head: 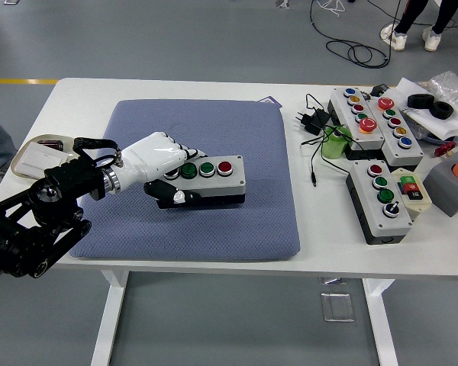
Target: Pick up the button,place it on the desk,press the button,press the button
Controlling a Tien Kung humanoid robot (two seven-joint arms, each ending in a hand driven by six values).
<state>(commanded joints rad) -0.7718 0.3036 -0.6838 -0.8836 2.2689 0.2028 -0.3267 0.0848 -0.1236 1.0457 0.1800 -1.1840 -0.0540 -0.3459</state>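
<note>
A pad (214, 221) lies on the bench (84, 95), left of centre. The button box (210, 179) rests on the pad, with the left hand (164, 164) over its left end. More button boxes (374, 126) crowd the bench's right edge, and a tray (34, 156) sits at the left edge.

the button box (212, 179) is a long grey case with a black underside, lying flat on the blue-grey pad (206, 137), near its middle, a little toward the pad's near edge, its long side running roughly parallel to that edge. three round buttons show in a row on its top face: two green ones and, at the end toward the pad's right edge, a red one. its end toward the pad's left edge is covered by the left hand (162, 164), so a fourth button there shows only in part.
</note>
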